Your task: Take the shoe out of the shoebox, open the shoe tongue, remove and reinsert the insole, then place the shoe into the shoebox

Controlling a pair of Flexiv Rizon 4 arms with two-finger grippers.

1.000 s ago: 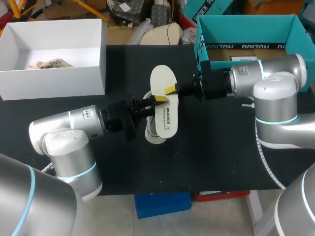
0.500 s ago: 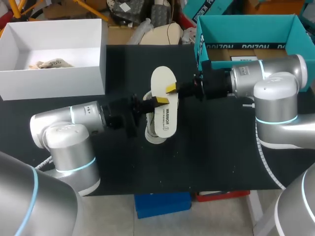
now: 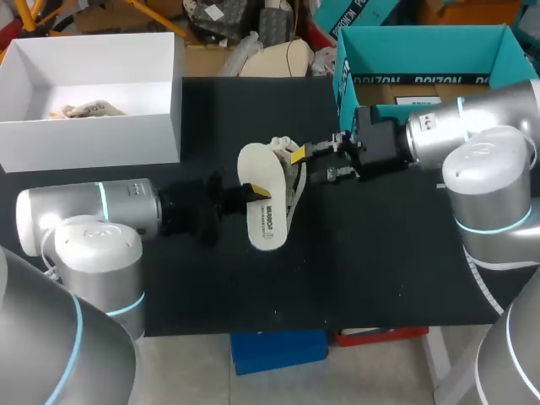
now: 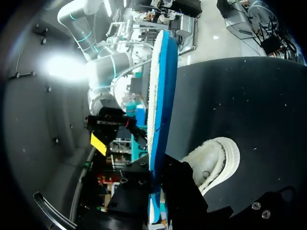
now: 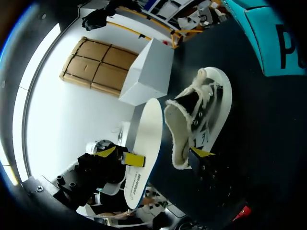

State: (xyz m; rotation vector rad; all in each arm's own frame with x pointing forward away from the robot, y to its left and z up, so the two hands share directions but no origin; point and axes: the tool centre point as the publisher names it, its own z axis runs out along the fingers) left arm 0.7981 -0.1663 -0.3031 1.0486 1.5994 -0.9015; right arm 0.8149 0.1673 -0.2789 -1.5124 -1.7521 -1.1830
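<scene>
Insole (image 3: 263,201), flat white with a blue underside, pinched mid-length in left claw (image 3: 256,193) and held white face up just above the shoe. Dark fleece-lined shoe with white sole (image 3: 292,175) sits upright on the black bench (image 3: 380,253), outside the teal cardboard shoebox (image 3: 422,52). Right claw (image 3: 301,164) spread, one yellow tip at the shoe's collar.

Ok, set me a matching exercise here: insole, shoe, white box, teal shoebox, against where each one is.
1 insole
2 shoe
3 white box
4 teal shoebox

A far left of the table
B on the table, by the right gripper
C at the far right
D held in the left gripper

Pairs: 1-D, 2-B, 3-A, 4-C
</scene>
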